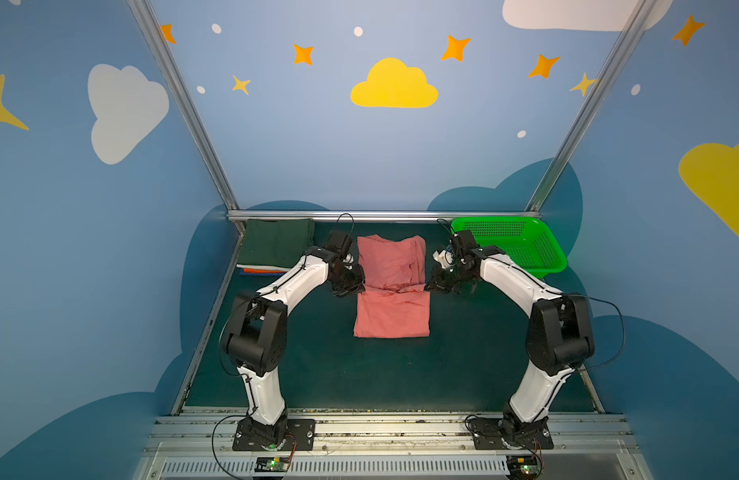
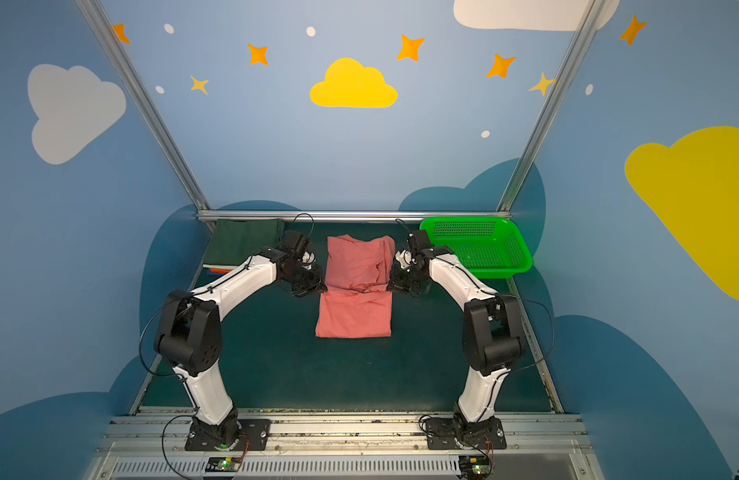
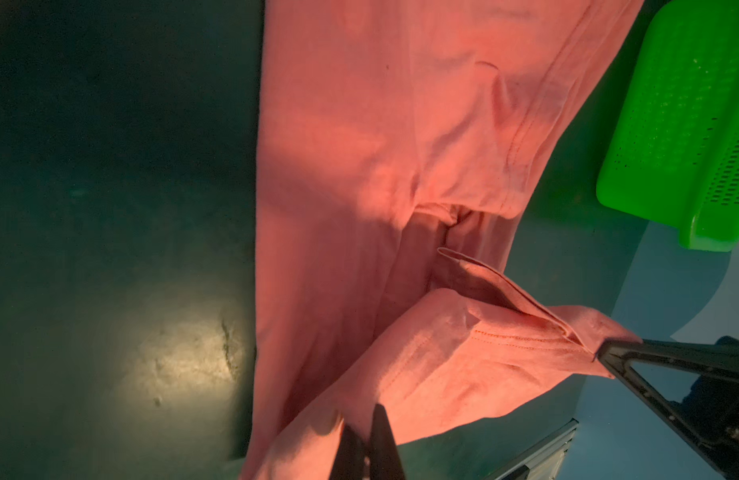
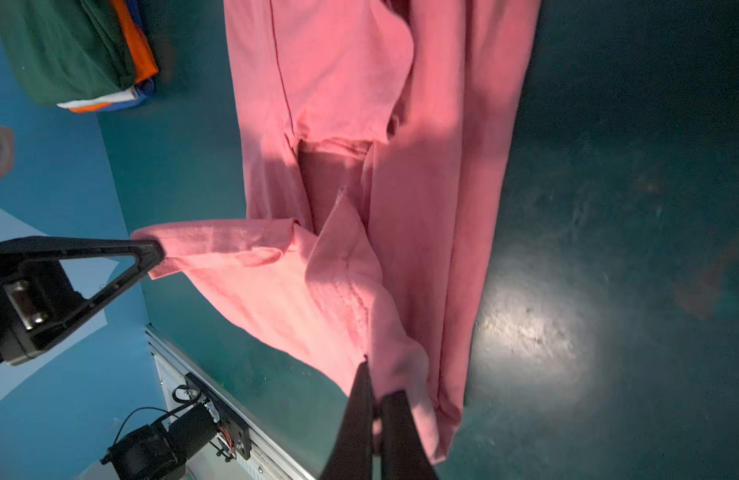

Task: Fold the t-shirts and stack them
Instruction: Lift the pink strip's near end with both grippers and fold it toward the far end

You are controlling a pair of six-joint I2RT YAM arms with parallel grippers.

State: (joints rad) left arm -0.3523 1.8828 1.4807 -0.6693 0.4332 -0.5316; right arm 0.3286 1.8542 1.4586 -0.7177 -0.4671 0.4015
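The table (image 1: pixel 463 365) has a dark green top, and both arms reach over it from the near edge. A salmon-pink t-shirt (image 1: pixel 392 311) lies at the centre of the table in both top views (image 2: pixel 353 311), its length running away from the arm bases. The near half lies flat and smooth, and the far half is rumpled with loose folds. A green perforated basket (image 1: pixel 525 249) sits at the far right corner, apart from the shirt. A stack of folded t-shirts (image 1: pixel 272 249) sits at the far left corner. A dark green t-shirt (image 4: pixel 68 45) lies on top of it, and white, orange and blue layers show at the edge beneath. The left hand (image 1: pixel 359 286) is at the shirt's left edge, about halfway along its length. Its fingers are fully closed and pinch a fold of pink cloth, as the left wrist view shows (image 3: pixel 361 432). The right hand (image 1: pixel 429 286) is at the opposite edge, level with the left hand. Its fingers are likewise closed on the cloth, as the right wrist view shows (image 4: pixel 378 395). Between the two hands the pinched cloth is raised off the table and spans across the shirt as a lifted band.
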